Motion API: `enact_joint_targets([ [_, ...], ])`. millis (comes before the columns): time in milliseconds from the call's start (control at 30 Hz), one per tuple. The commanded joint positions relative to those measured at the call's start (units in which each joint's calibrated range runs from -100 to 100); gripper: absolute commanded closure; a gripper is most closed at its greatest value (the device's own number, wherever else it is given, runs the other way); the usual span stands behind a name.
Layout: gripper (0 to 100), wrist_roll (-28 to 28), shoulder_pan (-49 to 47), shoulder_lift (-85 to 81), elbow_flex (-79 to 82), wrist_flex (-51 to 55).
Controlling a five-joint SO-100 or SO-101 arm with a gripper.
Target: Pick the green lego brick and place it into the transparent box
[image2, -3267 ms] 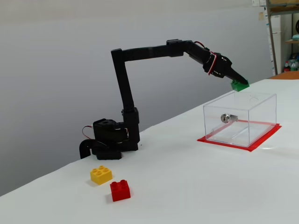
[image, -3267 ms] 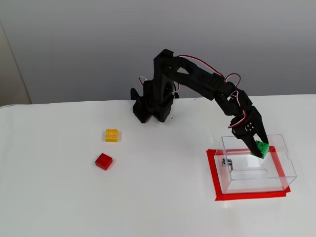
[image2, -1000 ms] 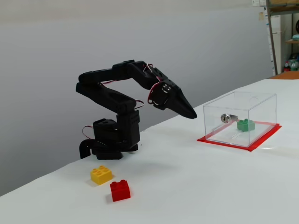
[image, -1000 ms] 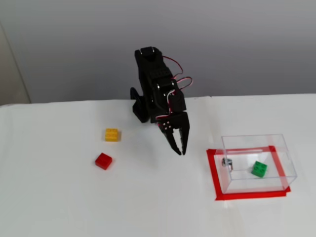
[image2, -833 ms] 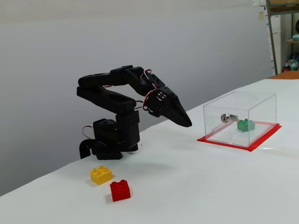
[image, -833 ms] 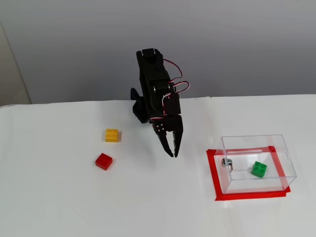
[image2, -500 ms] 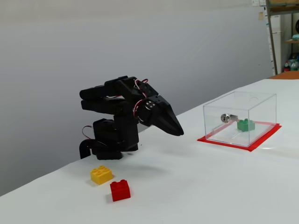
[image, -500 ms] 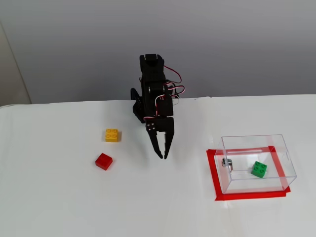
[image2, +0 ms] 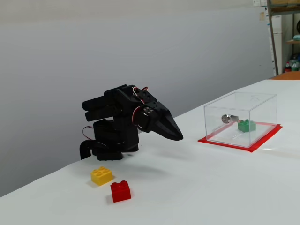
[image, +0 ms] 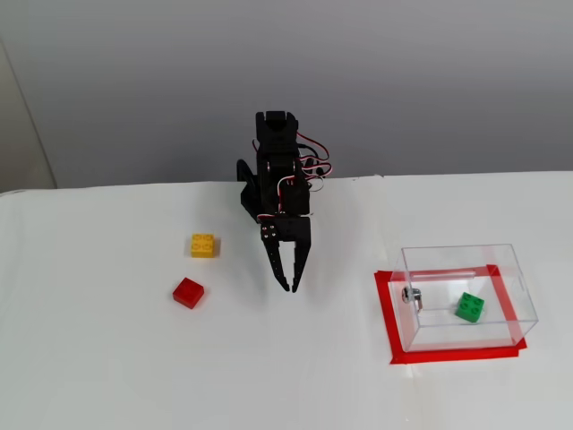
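Note:
The green lego brick (image: 469, 307) (image2: 246, 125) lies on the floor of the transparent box (image: 458, 253) (image2: 255, 99), right of its small metal fitting (image: 411, 294). The box stands on a frame of red tape (image: 385, 315) at the right in both fixed views. My black gripper (image: 289, 288) (image2: 179, 137) hangs folded in close to the arm's base (image: 267, 190), well left of the box. It points down at the white table, its fingers are together, and nothing is in it.
A yellow brick (image: 203, 245) (image2: 101, 175) and a red brick (image: 188, 292) (image2: 121, 191) sit on the white table (image: 107, 358) left of the gripper. A grey wall runs behind the arm. Shelving shows at the far right edge (image2: 286, 37).
The arm has let the green brick go into the box, swung left away from it and folded back toward its base. Over the last half second it drew in slightly more.

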Motion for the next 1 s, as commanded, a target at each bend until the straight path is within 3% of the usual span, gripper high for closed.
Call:
enact_joint_targets([
  [0,98,-0.13,0.08,-0.51,1.66,1.16],
  [400,98,0.19,-2.0,-0.59,0.94,6.99],
  [667,98,-0.18,-2.07,-0.68,-3.76,22.39],
  [967,98,-0.18,-2.07,-0.59,-3.94,22.74],
])
